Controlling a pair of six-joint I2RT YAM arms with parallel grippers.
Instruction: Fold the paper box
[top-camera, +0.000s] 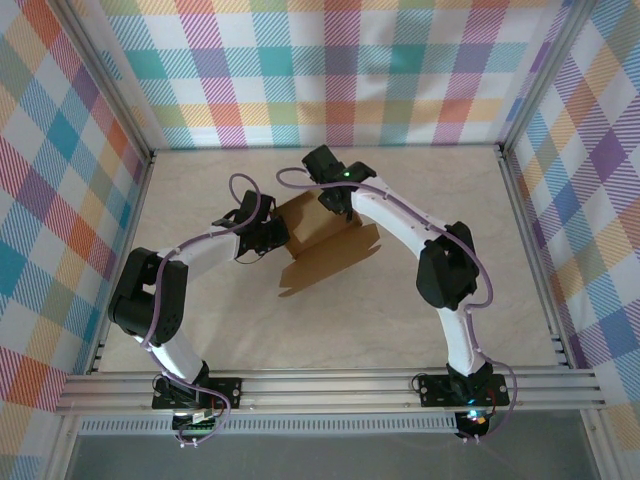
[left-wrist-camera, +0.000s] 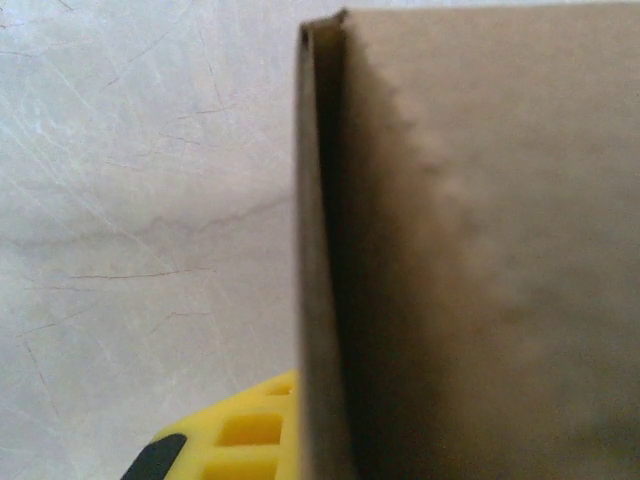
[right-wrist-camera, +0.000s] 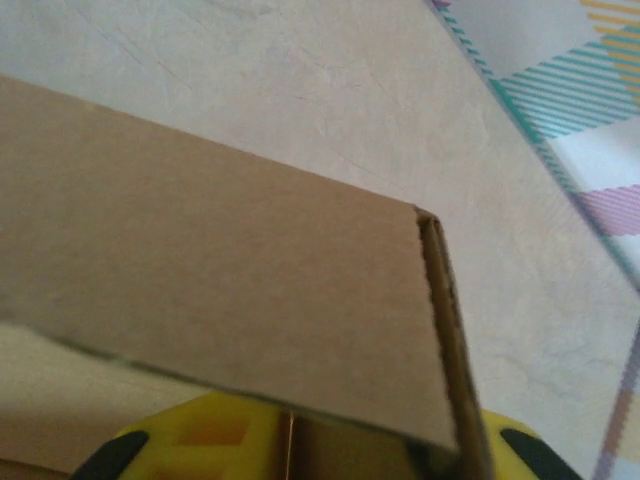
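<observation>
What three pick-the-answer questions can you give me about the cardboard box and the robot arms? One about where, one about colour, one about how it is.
1. Where is the paper box?
A. between the two grippers
B. in a far corner
C. on the floor

2. What colour is it?
A. blue
B. brown
C. white

3. How is the box?
A. crushed flat
B. taped shut
C. open, with a flap lying flat

Answers:
1 A: it sits in the middle of the table, with the left gripper and the right gripper at its two sides.
2 B: it is plain brown cardboard.
3 C: its walls stand up, while the flap lies spread toward the arms' bases.
</observation>
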